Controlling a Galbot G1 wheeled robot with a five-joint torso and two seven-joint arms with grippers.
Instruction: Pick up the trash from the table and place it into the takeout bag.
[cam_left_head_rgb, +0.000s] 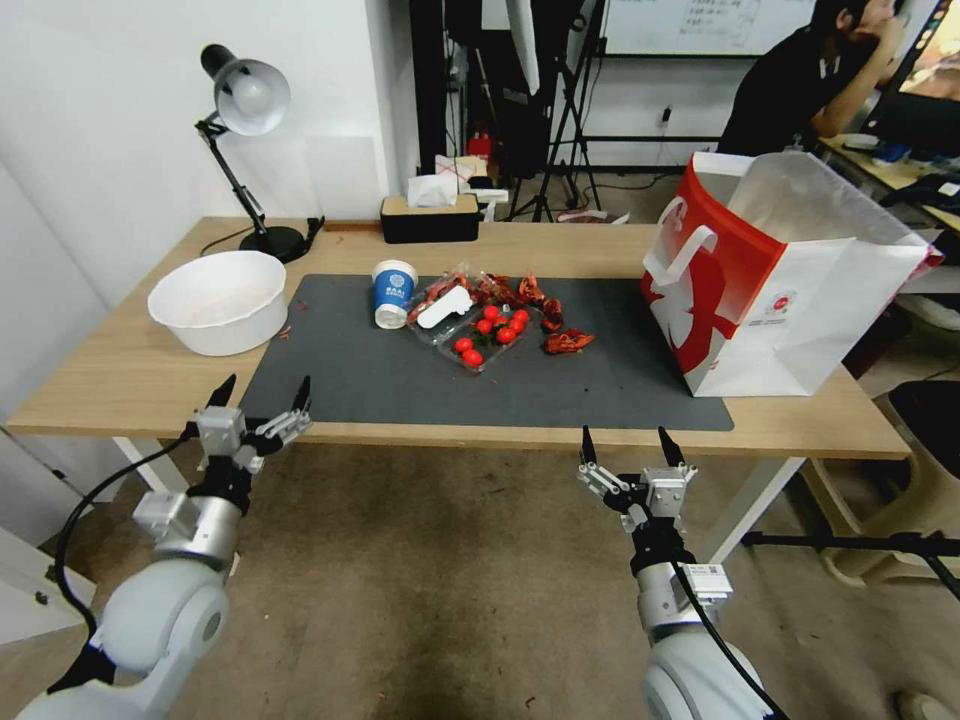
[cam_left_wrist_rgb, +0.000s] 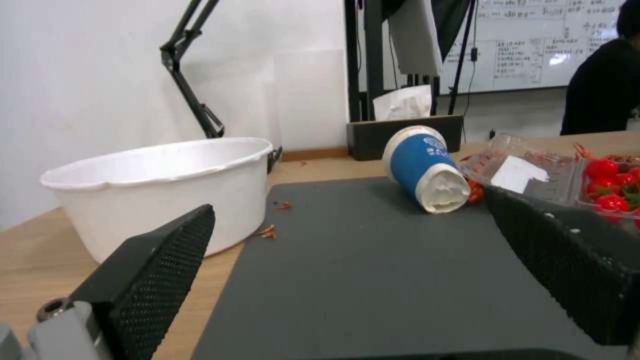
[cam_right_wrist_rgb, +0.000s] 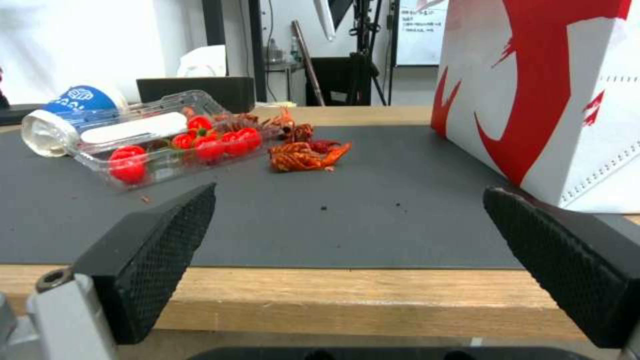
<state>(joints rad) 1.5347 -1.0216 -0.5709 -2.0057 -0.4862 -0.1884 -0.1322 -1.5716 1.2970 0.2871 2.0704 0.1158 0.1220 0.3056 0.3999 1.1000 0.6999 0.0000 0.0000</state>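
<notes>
The cup lies tipped on the mat, base toward the left gripper, nearer than the right gripper. Both jaws gape empty at the counter edge; bag far right.

The head view looks forward and down over the desk; both wrist views sit low at its near edge, facing across; all share the blue-and-white paper cup.

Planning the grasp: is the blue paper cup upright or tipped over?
Tipped over. The blue-and-white paper cup lies on its side on the mat, its bottom facing the left wrist camera.
</notes>
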